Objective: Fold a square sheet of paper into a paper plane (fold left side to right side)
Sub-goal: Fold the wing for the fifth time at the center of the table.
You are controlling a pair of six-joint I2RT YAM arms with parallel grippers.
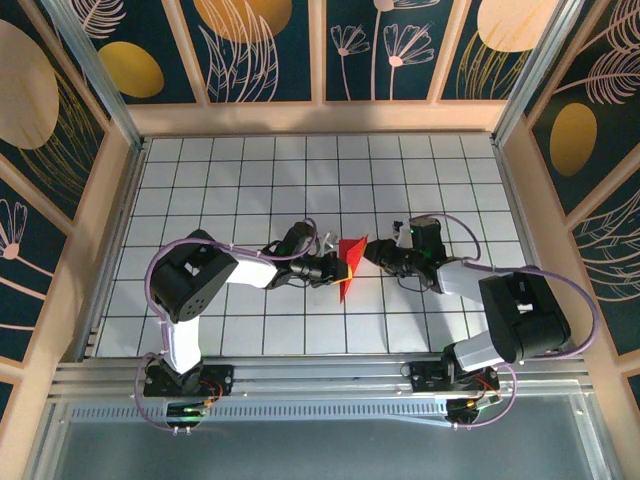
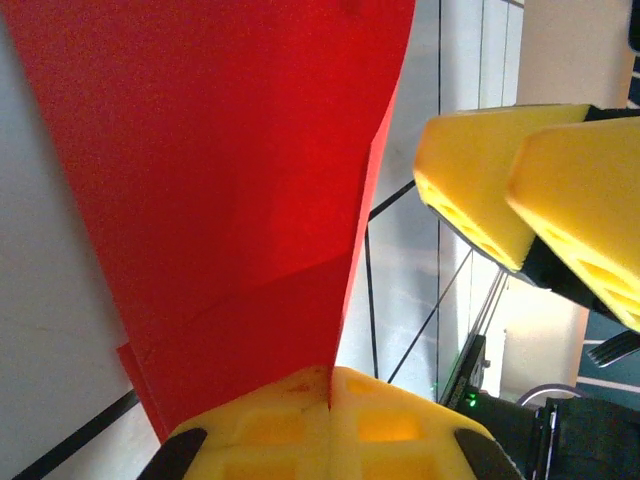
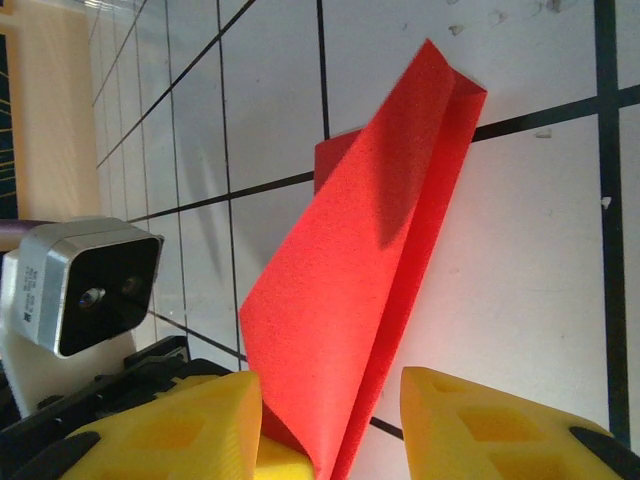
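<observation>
White gridded worktop (image 1: 230, 330), walled by wooden rails and dark flowered panels, is being used. At its middle the creased red paper (image 1: 351, 262) is being held tilted up from the tiles, pinched at one edge by the closed left fingers (image 2: 270, 430). Nothing is being gripped by the right fingers (image 3: 480, 425), which are being held partly apart close to the paper. A tear or skewed crease is probably being risked, should those fingers close crookedly or tug against the single pinch. The left arm's camera housing (image 3: 90, 290) is being crowded just beside them, so a knock is being risked too.

Paper (image 1: 352, 250) between left tool (image 1: 338, 270) and right tool (image 1: 370, 250), mid-table (image 1: 250, 180)
</observation>
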